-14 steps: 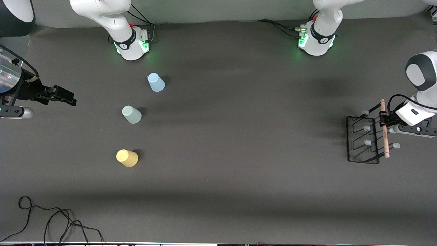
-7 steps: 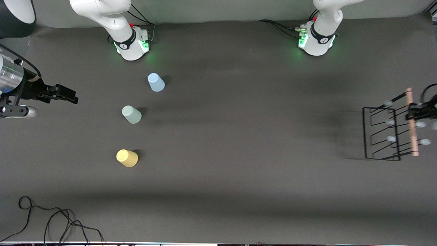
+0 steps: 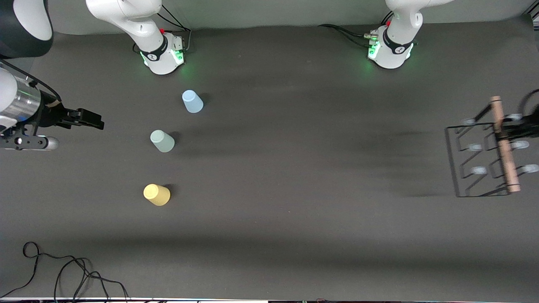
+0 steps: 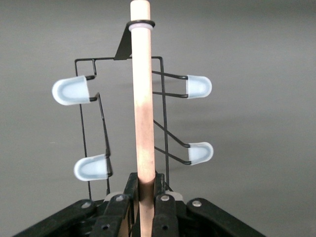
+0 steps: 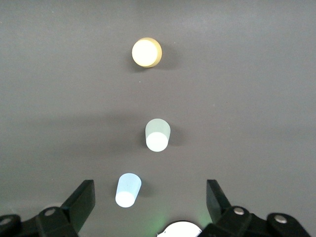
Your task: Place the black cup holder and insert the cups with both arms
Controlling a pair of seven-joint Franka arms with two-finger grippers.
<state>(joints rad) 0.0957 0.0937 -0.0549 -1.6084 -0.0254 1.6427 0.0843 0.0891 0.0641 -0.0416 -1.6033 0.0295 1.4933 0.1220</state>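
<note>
Though cut off, left pincer [image 4: 144,207] grips rack [image 3: 484,158] handle [image 4: 143,113]; pegs blurred.

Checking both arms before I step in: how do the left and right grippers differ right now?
The left gripper is shut on the wooden handle of the black cup holder, holding it at the left arm's end of the table; the right gripper is open and holds nothing. The left carries its load, while the right hangs at the right arm's end, away from the blue cup, green cup and yellow cup. Both are black two-finger grippers.
</note>
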